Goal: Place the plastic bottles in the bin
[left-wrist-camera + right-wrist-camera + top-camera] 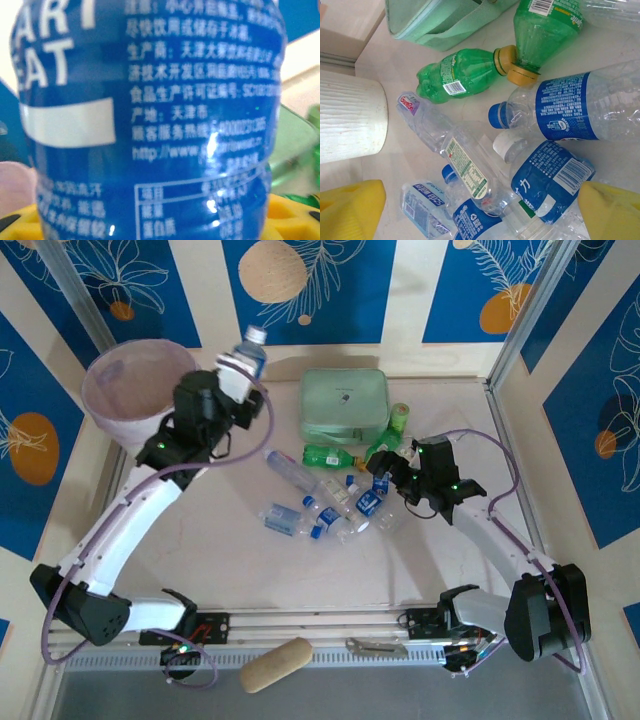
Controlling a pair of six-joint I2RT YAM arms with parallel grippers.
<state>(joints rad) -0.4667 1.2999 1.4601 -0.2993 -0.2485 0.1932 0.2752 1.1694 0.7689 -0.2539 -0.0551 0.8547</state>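
- The left gripper (234, 373) is clenching a clear plastic bottle with a blue label and white cap (247, 352). It is holding the bottle in the air just right of the round cream-white bin lined with a pale pink bag (120, 352), at the far left.
- The right gripper (390, 468) is hanging over the right end of the pile with its fingers spread wide, gripping nothing.
- I am making out no bottle inside the bin, so I am judging most of the job as still waiting.
- Two green bottles with yellow caps (330, 455) are lying on the table near the mint-green zip case (343, 405).
- At least six clear bottles (290, 472) are lying with them, overlapping too much for an exact count.
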